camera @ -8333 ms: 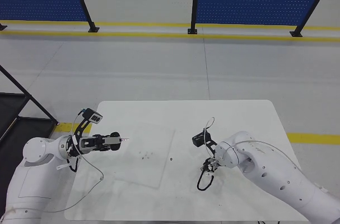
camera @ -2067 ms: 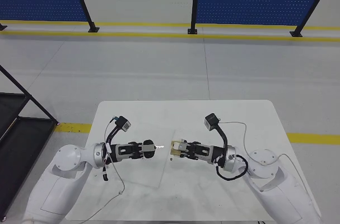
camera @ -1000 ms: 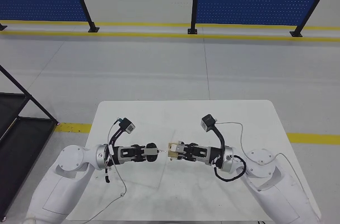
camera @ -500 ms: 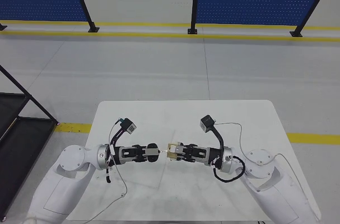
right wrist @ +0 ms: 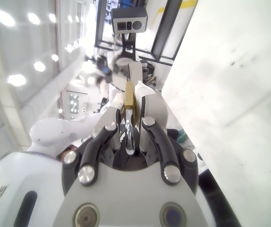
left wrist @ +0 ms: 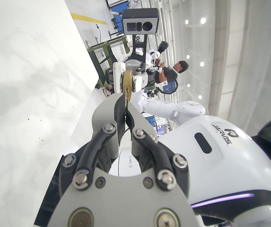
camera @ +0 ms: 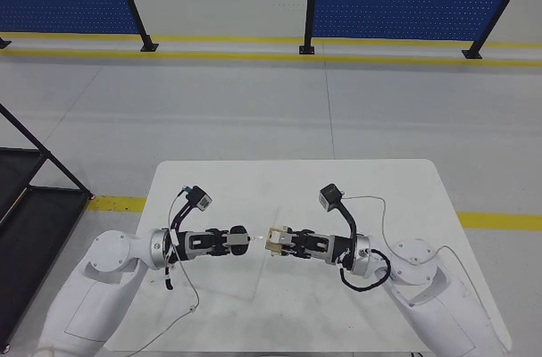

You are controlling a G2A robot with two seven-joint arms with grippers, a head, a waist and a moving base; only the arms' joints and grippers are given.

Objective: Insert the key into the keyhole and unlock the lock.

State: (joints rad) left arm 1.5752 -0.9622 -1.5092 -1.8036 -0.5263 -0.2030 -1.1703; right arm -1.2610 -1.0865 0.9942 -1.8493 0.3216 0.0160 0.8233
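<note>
From above, my left tool (camera: 245,241) and right tool (camera: 272,240) meet tip to tip over the middle of the table (camera: 387,187). In the left wrist view, the left tool is pressed together on the key (left wrist: 125,98), whose tip is out of the brass lock (left wrist: 127,81), a small gap away. I am drawing the key back from the lock; for insertion: line the blade with the slot, push straight, turn only once seated. In the right wrist view, the right tool pinches the lock's body, shackle (right wrist: 129,131) pointing back toward the wrist.
</note>
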